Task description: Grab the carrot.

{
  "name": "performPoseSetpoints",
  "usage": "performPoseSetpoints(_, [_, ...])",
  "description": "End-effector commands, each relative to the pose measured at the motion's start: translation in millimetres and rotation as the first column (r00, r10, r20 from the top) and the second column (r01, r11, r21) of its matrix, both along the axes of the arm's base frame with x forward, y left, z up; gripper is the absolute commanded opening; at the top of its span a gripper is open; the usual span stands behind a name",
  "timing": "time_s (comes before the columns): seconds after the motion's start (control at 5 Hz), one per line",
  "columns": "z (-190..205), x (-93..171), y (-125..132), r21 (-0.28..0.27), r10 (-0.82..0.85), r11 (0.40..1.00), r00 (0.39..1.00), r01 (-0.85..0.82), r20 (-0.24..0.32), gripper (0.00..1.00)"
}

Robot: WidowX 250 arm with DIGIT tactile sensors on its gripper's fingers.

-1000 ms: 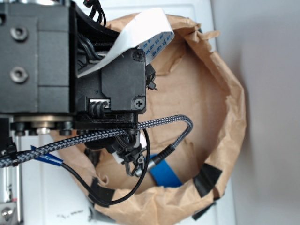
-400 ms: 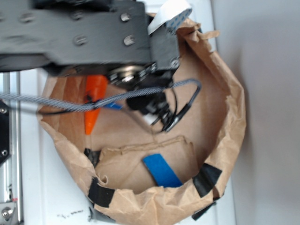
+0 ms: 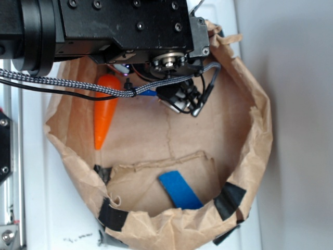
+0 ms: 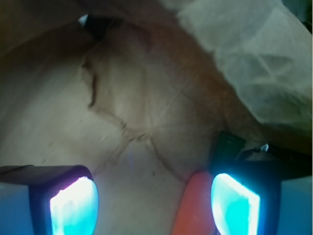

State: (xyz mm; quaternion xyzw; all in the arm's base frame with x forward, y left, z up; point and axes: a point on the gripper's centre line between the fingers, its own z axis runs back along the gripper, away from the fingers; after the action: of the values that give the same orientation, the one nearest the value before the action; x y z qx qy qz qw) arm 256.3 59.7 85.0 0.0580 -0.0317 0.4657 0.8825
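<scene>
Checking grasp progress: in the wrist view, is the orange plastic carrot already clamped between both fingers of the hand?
No. The glossy orange plastic carrot lies beside one finger, with bare brown paper between it and the other.

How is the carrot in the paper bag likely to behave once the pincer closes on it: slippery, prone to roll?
The carrot looks glossy and smooth, so it may slip between the pads. Its round, tapered body would probably roll or pivot toward the tip if nudged. It lies on crumpled brown paper, which could give a little under pressure. The pincer is open, with the carrot near one finger.
</scene>
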Motion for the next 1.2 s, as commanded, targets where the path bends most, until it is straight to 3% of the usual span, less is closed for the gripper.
performPoseSetpoints(0.0, [25.1, -5.3, -26.9, 0.014, -0.016, 1.0, 0.999, 0.016, 0.031, 1.0])
performPoseSetpoints(0.8, [21.9, 2.1, -31.2, 0.017, 0.0, 1.0, 1.0, -0.001, 0.02, 1.0])
performPoseSetpoints(1.0, [11.6, -21.1, -25.9, 0.036, 0.015, 0.999, 1.0, -0.015, 0.004, 1.0])
